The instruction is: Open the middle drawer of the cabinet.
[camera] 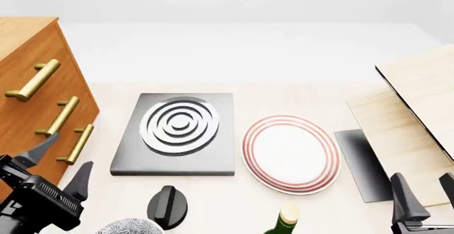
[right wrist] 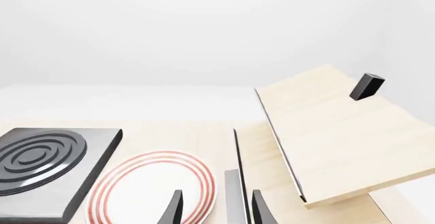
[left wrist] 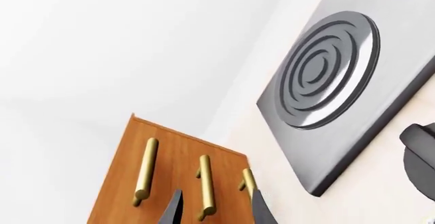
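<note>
The cabinet (camera: 28, 42) is a tall orange-brown chest at the far left, and it also shows in the left wrist view (left wrist: 115, 183). Three brass bar handles are stacked on its front. The middle drawer (camera: 34, 111) carries the second handle (camera: 58, 117) and sits flush with the other fronts. My left gripper (camera: 60, 165) is open, just in front of the lowest handle (camera: 76, 143) and touching nothing. In the left wrist view the middle handle (left wrist: 205, 186) lies between the spread fingers of the left gripper (left wrist: 216, 211). My right gripper (camera: 426, 194) is open and empty at the near right.
A grey square hob (camera: 177, 133) with raised rings lies right of the cabinet. A red-rimmed white plate (camera: 291, 151) lies beside it. A black knob (camera: 168, 207), a green bottle (camera: 284, 220) and a grey textured object (camera: 131, 227) are near the front. Pale wood boards (camera: 418, 117) stand at right.
</note>
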Action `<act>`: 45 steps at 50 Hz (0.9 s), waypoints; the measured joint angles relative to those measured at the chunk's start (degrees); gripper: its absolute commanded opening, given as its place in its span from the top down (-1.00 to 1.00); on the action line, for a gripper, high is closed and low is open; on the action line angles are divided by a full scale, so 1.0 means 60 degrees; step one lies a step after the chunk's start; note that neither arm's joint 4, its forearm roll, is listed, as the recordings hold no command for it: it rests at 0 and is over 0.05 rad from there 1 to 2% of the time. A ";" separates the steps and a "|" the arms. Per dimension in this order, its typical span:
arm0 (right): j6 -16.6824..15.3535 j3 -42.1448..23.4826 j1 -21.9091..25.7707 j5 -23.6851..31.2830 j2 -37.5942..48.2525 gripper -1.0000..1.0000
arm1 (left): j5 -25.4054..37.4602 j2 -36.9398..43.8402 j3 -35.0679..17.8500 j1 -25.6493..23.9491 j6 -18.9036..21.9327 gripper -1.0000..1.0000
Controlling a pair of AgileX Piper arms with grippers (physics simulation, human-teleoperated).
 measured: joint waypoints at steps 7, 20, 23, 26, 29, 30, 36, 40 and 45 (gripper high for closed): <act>0.0000 0.0000 0.0000 0.0000 0.0000 -1.00 | -0.0466 0.0360 0.0141 0.0248 0.0259 -1.00; -0.0001 0.0000 0.0000 0.0000 0.0000 -1.00 | -0.1199 0.0972 0.0216 0.0545 0.0653 -1.00; 0.0000 0.0000 0.0000 0.0000 0.0000 -1.00 | -0.1337 0.1144 0.0170 0.0584 0.0722 -1.00; -0.0001 0.0000 0.0000 0.0000 0.0000 -1.00 | -0.1486 0.1342 0.0111 0.0616 0.0783 -1.00; 0.0000 0.0000 0.0000 0.0000 0.0000 -1.00 | -0.1652 0.1570 0.0045 0.0641 0.0833 -1.00; -0.0001 0.0000 0.0000 0.0000 0.0000 -1.00 | -0.1715 0.1656 0.0021 0.0649 0.0848 -1.00; 0.0000 0.0000 0.0000 0.0000 0.0000 -1.00 | -0.2116 0.2204 -0.0113 0.0725 0.0897 -1.00; 0.0000 0.0000 0.0000 0.0000 0.0000 -1.00 | -0.2412 0.2583 -0.0163 0.0770 0.0905 -1.00; 0.0000 0.0000 0.0000 0.0000 0.0000 -1.00 | -0.2759 0.3024 -0.0193 0.0805 0.0910 -1.00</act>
